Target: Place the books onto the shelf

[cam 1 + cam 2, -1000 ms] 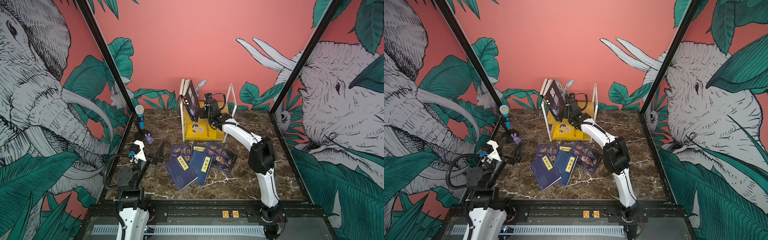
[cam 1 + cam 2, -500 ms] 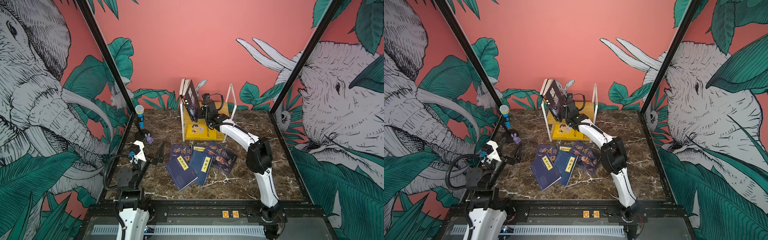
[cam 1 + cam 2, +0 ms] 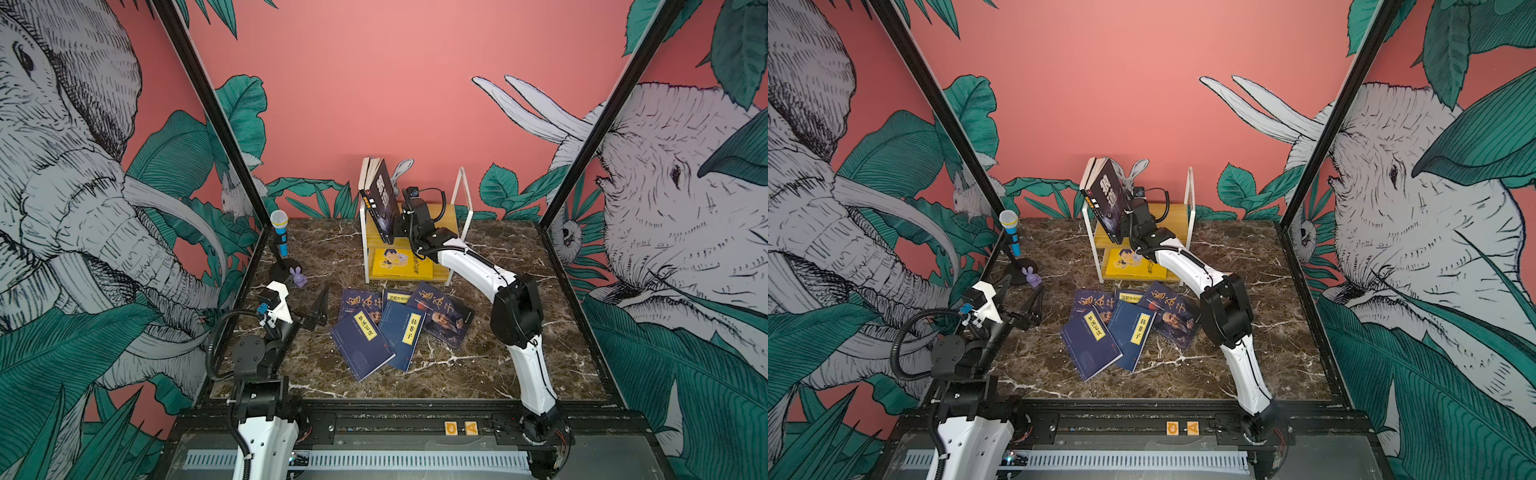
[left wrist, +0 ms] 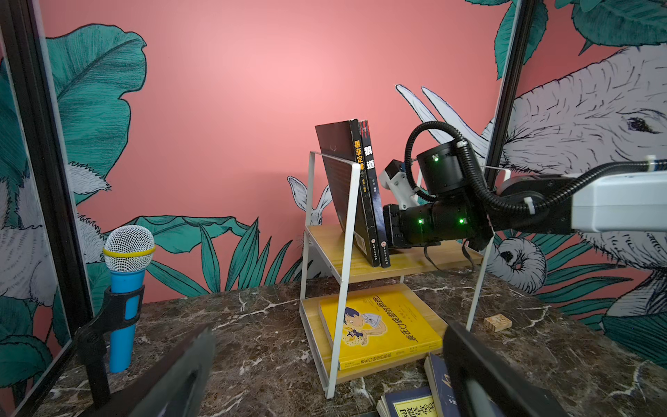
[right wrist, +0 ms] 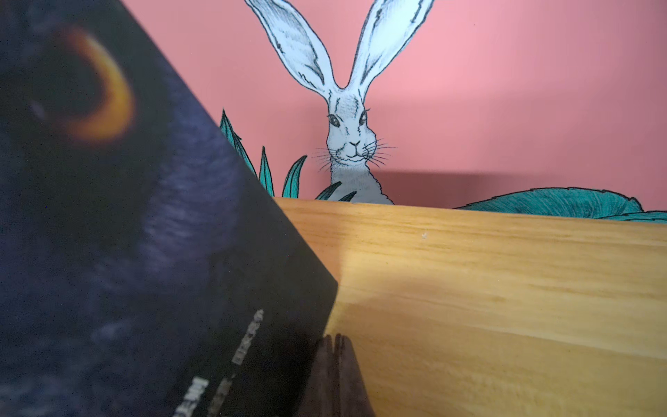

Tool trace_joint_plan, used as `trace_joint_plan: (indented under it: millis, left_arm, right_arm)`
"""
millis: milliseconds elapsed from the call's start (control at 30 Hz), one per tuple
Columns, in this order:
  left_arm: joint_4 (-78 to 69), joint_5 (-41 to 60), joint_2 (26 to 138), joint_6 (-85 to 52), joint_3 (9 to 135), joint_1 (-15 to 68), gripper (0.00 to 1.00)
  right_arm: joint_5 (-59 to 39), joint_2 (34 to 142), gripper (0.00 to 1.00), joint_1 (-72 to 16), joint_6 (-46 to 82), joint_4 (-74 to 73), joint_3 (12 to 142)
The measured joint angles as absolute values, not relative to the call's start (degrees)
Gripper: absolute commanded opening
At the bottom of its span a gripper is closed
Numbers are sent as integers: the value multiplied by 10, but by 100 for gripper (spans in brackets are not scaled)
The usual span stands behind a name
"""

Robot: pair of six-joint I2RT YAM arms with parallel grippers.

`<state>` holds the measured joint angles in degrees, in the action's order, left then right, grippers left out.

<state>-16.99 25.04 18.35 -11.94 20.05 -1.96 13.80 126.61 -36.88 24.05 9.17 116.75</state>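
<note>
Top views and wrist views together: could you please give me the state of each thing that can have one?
Left claw: open, empty, above the table.
Right claw: shut, tips against the black book.
Black book: standing tilted on the shelf's upper board.
Navy books: five, flat, overlapping on the table.
Yellow book: flat on the lower board.
Microphone: upright.

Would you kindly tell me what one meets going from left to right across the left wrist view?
In order: blue microphone → black book with orange lettering → black book with white characters → small wooden block. The shelf and the yellow book overlap these, so they are left out.
</note>
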Motion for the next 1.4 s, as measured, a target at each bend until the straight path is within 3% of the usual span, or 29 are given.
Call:
trace_joint_plan:
  millis: [567, 967, 1400]
  left_arm:
    - [-170, 250, 183, -119, 201, -20, 99]
    - [-156, 246, 187, -120, 201, -20, 99]
    - [-11, 249, 340, -149, 300, -14, 99]
  right_arm:
    - [154, 1240, 0, -371, 213, 89, 1135]
    - [168, 1060, 0, -383, 198, 83, 965]
    - [160, 871, 25, -471, 185, 88, 766]
